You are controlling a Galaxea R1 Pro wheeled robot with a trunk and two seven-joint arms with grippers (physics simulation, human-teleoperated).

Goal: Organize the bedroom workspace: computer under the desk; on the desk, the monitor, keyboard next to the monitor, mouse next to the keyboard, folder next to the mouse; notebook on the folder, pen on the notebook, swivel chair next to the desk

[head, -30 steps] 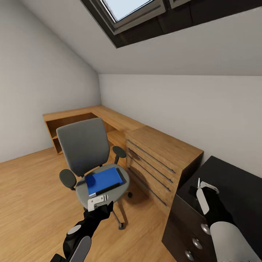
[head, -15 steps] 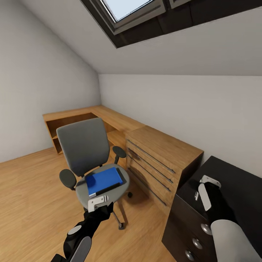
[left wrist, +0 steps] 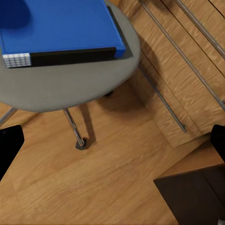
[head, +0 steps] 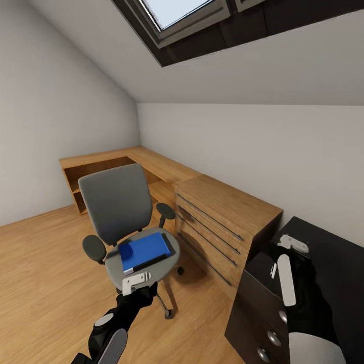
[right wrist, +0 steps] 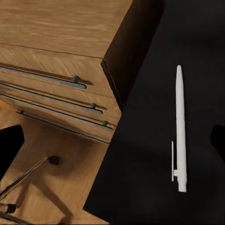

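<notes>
Right pincer (head: 288,253) over black desk (head: 328,253), fingers spread apart, nothing between. White pen (right wrist: 180,129) flat on desk just beneath, untouched. Left pincer (head: 135,281) low before swivel chair (head: 119,207), fingers apart, empty, short of seat edge. Blue folder (left wrist: 61,26) flat on seat just ahead, its own dark edge showing. Light-wood drawer unit (head: 222,217) between both pincers, beside desk.

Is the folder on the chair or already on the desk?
On the chair: the blue folder lies flat on the grey chair seat, apart from the black desk.
</notes>
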